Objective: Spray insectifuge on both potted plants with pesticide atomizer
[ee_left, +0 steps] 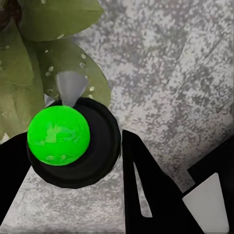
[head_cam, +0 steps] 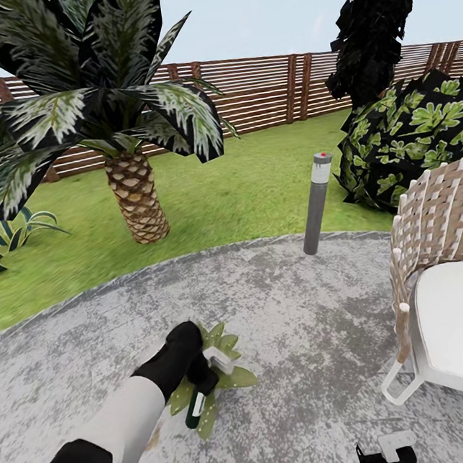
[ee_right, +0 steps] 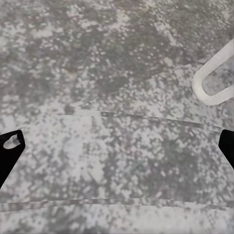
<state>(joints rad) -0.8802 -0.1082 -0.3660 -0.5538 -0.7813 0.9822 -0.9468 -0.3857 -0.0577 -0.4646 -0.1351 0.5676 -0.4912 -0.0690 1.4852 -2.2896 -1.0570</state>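
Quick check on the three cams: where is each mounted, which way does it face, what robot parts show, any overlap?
Head view: on the head, facing forward and down over the round mottled grey patio toward the brown slatted fence; left arm and left pincer at the low speckled-leaf plant; right pincer at the lower edge.
Left wrist view: near the left pincer, facing the dark sprayer with green knob.
Right wrist view: facing patio; dark fingertips.
Shared: plant and patio, head and left wrist.

Rough mottled stone patio [head_cam: 291,304], slatted wooden fence [head_cam: 265,90], woven wicker chair [head_cam: 440,220]
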